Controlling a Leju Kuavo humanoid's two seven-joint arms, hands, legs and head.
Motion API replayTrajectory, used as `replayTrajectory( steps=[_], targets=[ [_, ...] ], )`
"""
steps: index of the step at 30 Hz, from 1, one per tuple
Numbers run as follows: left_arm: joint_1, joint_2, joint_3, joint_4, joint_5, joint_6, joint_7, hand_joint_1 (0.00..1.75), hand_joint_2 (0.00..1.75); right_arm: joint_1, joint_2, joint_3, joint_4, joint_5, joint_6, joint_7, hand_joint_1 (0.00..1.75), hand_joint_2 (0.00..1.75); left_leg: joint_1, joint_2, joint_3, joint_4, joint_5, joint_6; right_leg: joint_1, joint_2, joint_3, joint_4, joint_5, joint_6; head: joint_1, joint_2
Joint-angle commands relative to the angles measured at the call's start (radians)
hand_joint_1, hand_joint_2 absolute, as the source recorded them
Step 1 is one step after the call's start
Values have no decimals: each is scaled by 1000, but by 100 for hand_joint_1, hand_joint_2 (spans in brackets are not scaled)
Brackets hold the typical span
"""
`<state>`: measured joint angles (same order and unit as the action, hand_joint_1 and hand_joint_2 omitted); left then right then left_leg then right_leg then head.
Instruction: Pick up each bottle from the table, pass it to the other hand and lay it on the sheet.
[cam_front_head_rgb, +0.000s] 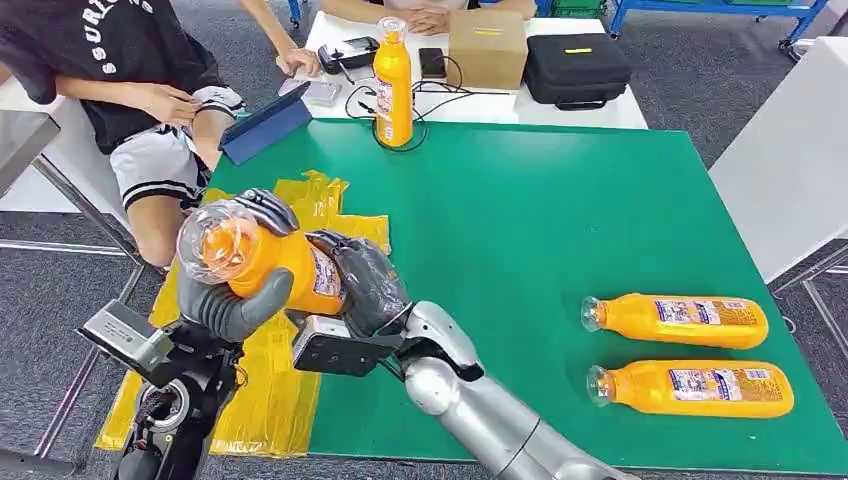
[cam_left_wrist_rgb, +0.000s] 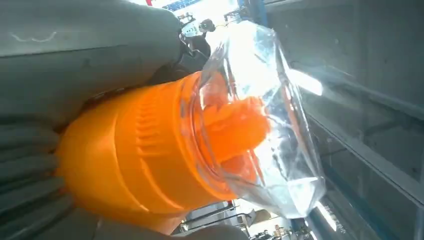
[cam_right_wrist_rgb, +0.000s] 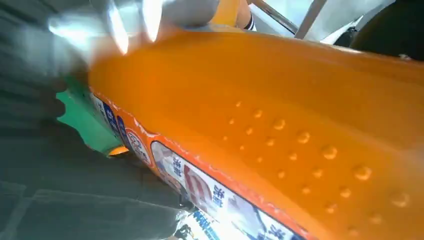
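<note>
Bottle (cam_front_head_rgb: 262, 258) hangs above the yellow sheet (cam_front_head_rgb: 270, 390) at the table's (cam_front_head_rgb: 560, 250) left edge, left hand (cam_front_head_rgb: 232, 300) wrapped near its cap and right hand (cam_front_head_rgb: 365, 280) clasping its base, so the right should release only once the left grips firmly.

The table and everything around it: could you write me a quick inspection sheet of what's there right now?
Surface: green table.
Job's things: held bottle above yellow sheet; two lying bottles; upright bottle.
Clutter: cardboard box, black case, blue tablet.
Hands: left hand and right hand both grip the held bottle.
Cables: black cable by the upright bottle.
Surroundings: seated person, grey floor.
</note>
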<state>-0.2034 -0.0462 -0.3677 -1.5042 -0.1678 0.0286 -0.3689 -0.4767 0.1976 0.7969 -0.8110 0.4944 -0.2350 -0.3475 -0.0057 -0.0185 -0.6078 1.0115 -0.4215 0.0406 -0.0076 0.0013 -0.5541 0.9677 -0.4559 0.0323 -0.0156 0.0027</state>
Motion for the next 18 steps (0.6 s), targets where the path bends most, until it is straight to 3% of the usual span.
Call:
replayTrajectory(
  steps=[1,18],
  targets=[
    [-41,-6,17,74,-4,-1,14,175,175,-6,-6,128,22,13,10,-16,175,175,1,1,7,-2,-2,-3,1,0,7,-3,-2,-1,0,0],
    [-27,-1,30,68,1,7,18,175,175,15,-39,105,-34,30,-23,0,175,175,0,0,3,-1,-1,-1,0,-1,3,-1,-1,-1,0,0]
  ],
)
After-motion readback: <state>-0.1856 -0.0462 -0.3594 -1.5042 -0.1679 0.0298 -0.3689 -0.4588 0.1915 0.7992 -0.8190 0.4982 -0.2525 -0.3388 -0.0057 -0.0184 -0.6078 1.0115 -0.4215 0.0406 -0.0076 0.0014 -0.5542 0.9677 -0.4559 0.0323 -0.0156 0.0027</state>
